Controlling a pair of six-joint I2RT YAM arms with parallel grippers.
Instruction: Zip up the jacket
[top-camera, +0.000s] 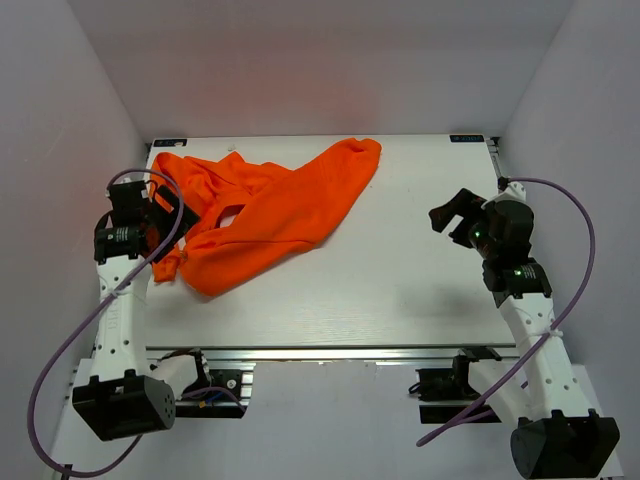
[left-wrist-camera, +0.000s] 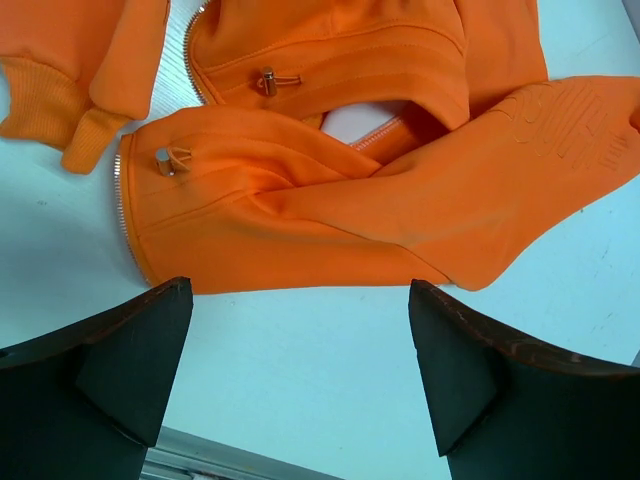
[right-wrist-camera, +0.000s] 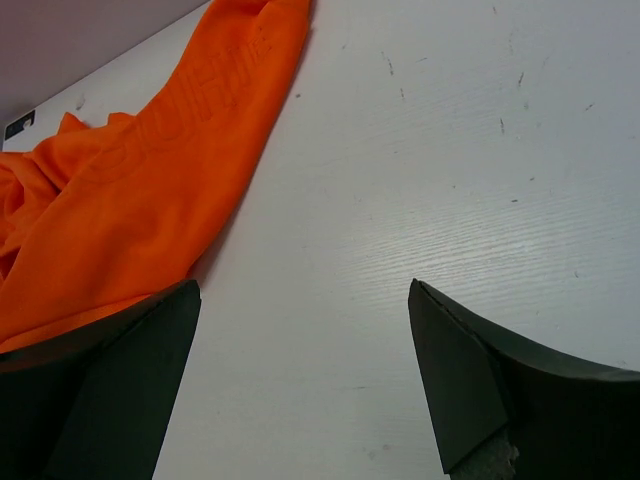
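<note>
The bright orange fabric jacket (top-camera: 265, 215) lies crumpled on the back-left part of the white counter (top-camera: 400, 285); one sleeve stretches away toward the back centre, and faint raised lettering (left-wrist-camera: 560, 120) runs along it. Its front is open; the two edges lie apart, with a strip of gold-toned zip teeth (left-wrist-camera: 122, 200) running down the nearer one and the white counter showing in the gap between them. Two small metal toggles (left-wrist-camera: 268, 80) sit on the front panels; a ribbed cuff (left-wrist-camera: 40, 100) is bunched at the left.

The left pincer (top-camera: 170, 215) hangs at the counter's left edge, right by the jacket's near hem; its jaws stand wide with nothing between them. The right pincer (top-camera: 455, 212) is well apart from the garment, over the bare right side of the counter; it too gapes wide and holds nothing; a purple cable (top-camera: 560, 190) loops off its arm.
</note>
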